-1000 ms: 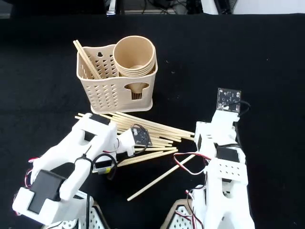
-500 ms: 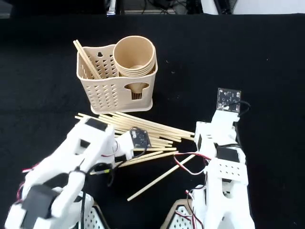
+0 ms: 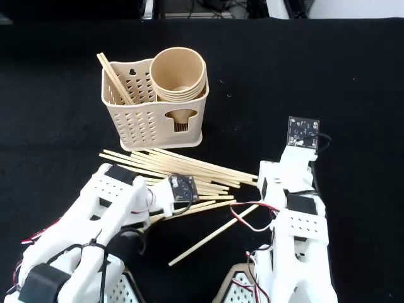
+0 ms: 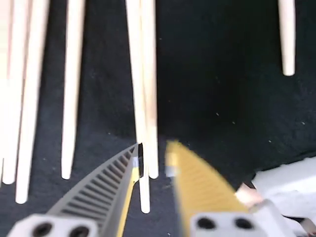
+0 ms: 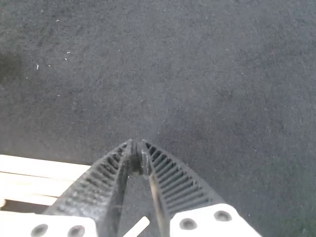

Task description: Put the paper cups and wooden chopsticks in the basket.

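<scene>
Chopstick pair (image 4: 143, 89) ends between parted left gripper (image 4: 153, 147) fingers (image 4: 111, 185), nearer grey one.

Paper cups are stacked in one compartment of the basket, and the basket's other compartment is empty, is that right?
Not quite. The paper cups are stacked in one compartment of the basket, but the other compartment is not empty: chopsticks lean in it, their ends sticking up above the rim. The high view shows this.
</scene>
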